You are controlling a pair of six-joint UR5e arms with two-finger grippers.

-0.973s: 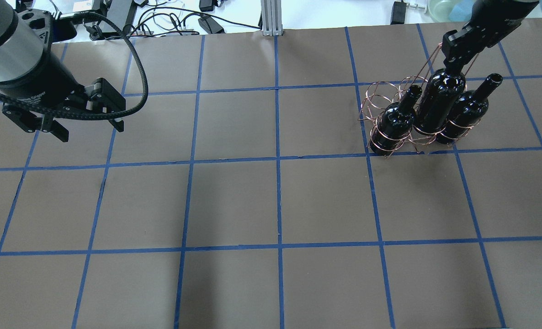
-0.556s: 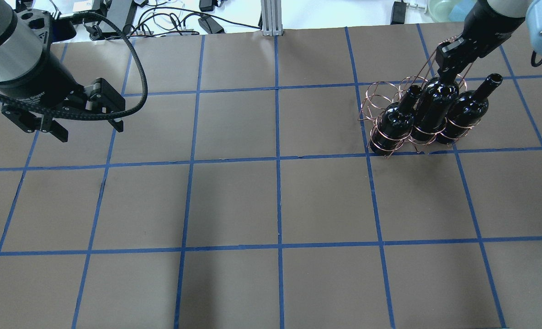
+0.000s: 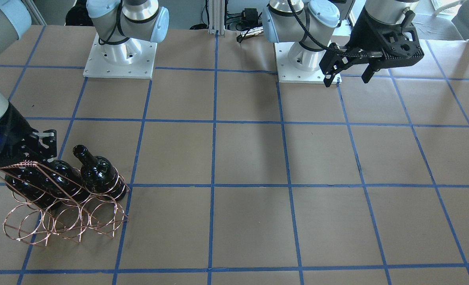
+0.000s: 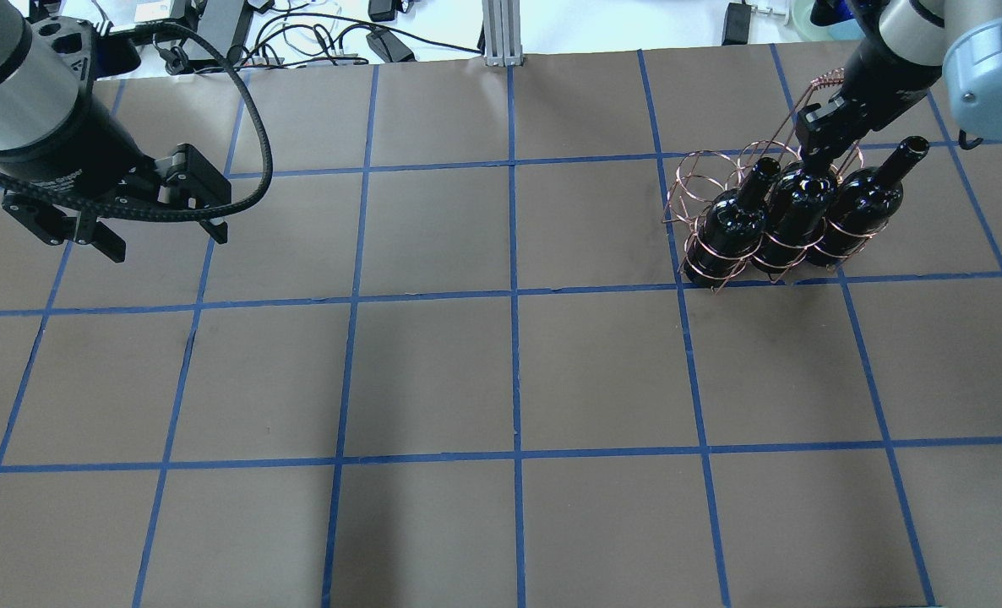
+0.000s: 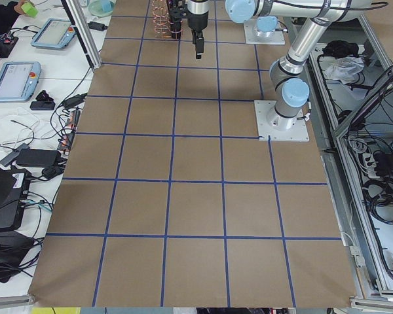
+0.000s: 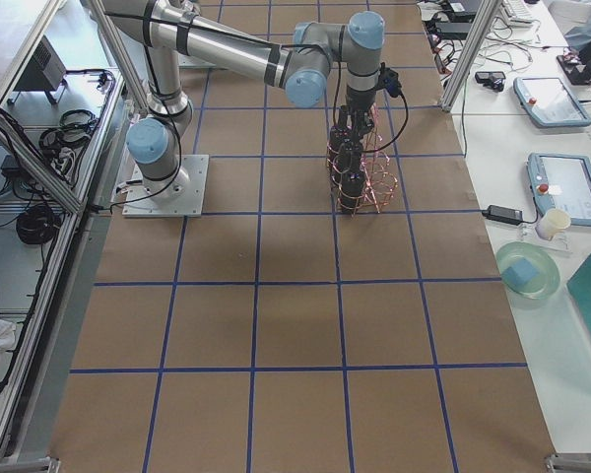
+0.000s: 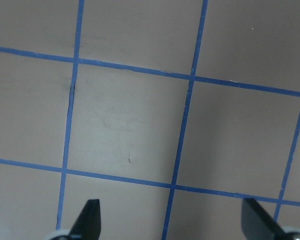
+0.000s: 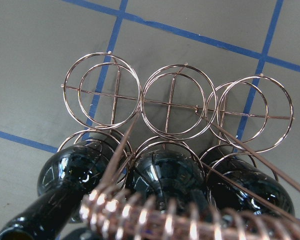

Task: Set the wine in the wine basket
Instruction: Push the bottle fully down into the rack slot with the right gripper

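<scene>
Lowered further, the wine bottle [image 4: 792, 224] sits in the middle ring of the wine basket [image 4: 699, 181], right gripper [image 4: 815, 156] clamped on its neck; open gently, lift straight clear of the handle [image 8: 165, 217]; left gripper [image 4: 167, 241] gapes empty.

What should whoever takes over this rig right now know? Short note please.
Left gripper: open, empty, hovering far from the basket.
Right gripper: looks shut on the neck of the middle bottle; the grip itself is partly hidden.
Things: the middle bottle stands in the centre ring of the row nearer the robot, with one neighbour bottle and a second neighbour bottle on either side. The three far rings are empty.
Done: the middle bottle looks level with the others.
Left: open the right gripper and lift clear, minding the handle close to the wrist.
</scene>
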